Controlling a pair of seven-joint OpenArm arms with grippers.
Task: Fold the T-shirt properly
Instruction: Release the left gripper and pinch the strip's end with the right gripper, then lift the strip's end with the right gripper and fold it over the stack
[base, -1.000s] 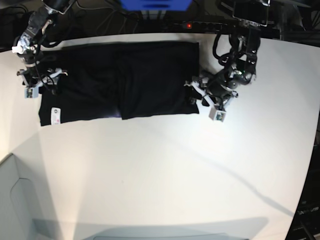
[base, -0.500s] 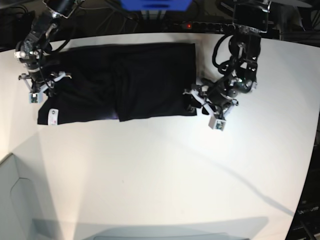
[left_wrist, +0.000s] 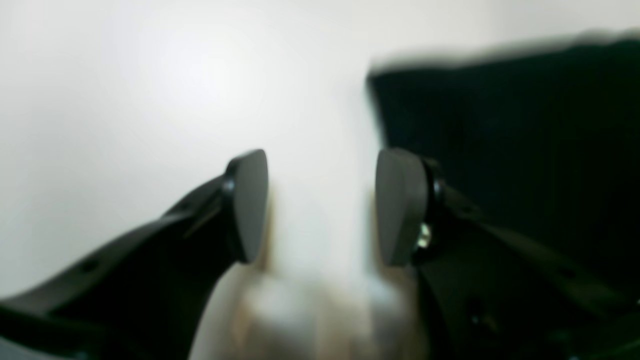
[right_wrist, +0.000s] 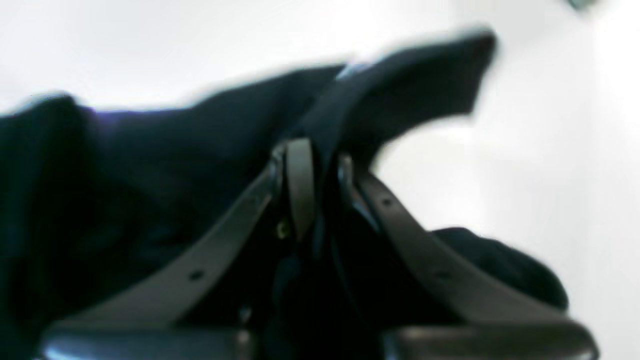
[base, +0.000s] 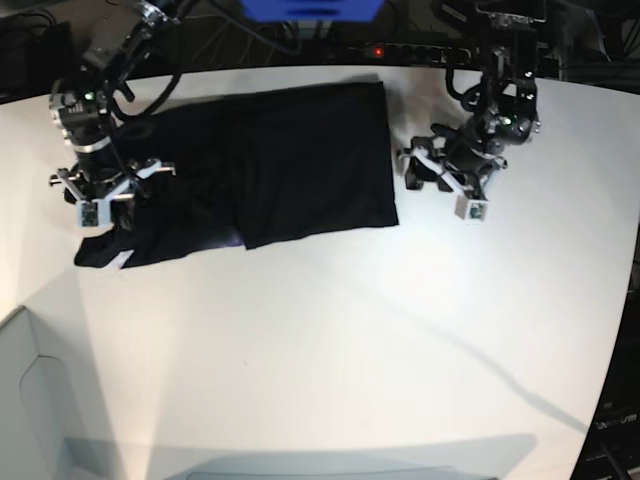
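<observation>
Right pincer (right_wrist: 315, 187): jaws clamped on a lifted fold of the T-shirt (base: 270, 165), near the surface's left edge. Left pincer (left_wrist: 320, 205): jaws apart, holding nothing, over bare white surface (base: 330, 350) just beside the shirt's right edge. T-shirt: black, spread flat along the far edge of the surface, left end bunched.

T-shirt (base: 270, 165) on table (base: 330, 340), between right gripper (base: 103, 215) and left gripper (base: 412, 172).
</observation>
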